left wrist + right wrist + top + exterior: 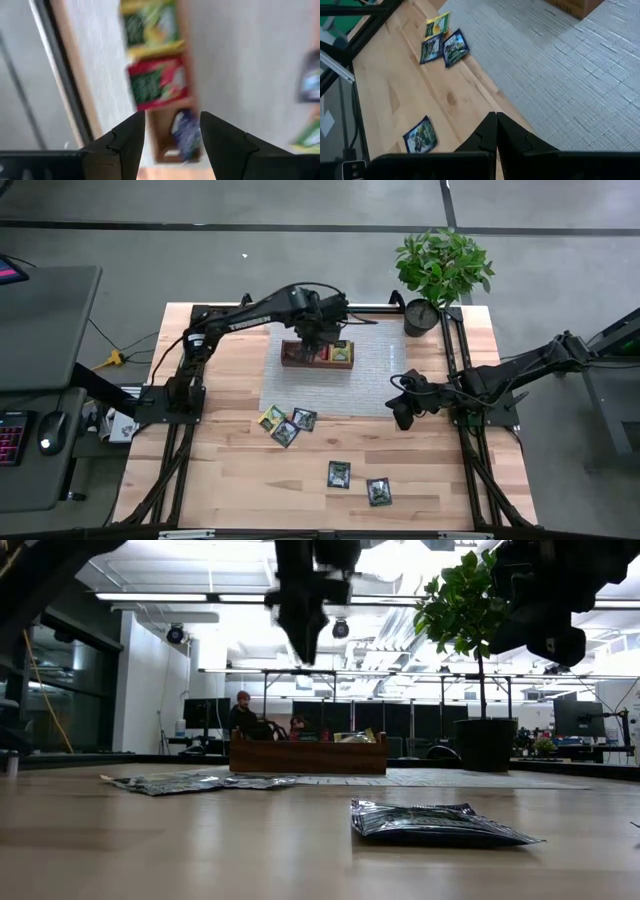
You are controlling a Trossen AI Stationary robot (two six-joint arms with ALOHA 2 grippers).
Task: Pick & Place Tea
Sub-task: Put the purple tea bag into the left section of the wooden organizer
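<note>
The left tool (318,340) hangs directly above the wooden tray (292,359) on the grey mat (375,375), placed for dropping packets into a compartment. Its fingers (125,137) stand spread with nothing between them. Below lie a dark packet (186,134), a red packet (159,82) and a yellow-green packet (146,26), one per compartment. Five tea packets remain on the bench (230,470): three clustered (286,423) by the mat's edge, two (358,483) nearer the front. The right tool (400,412) waits over the mat's corner, fingers pressed together, empty.
</note>
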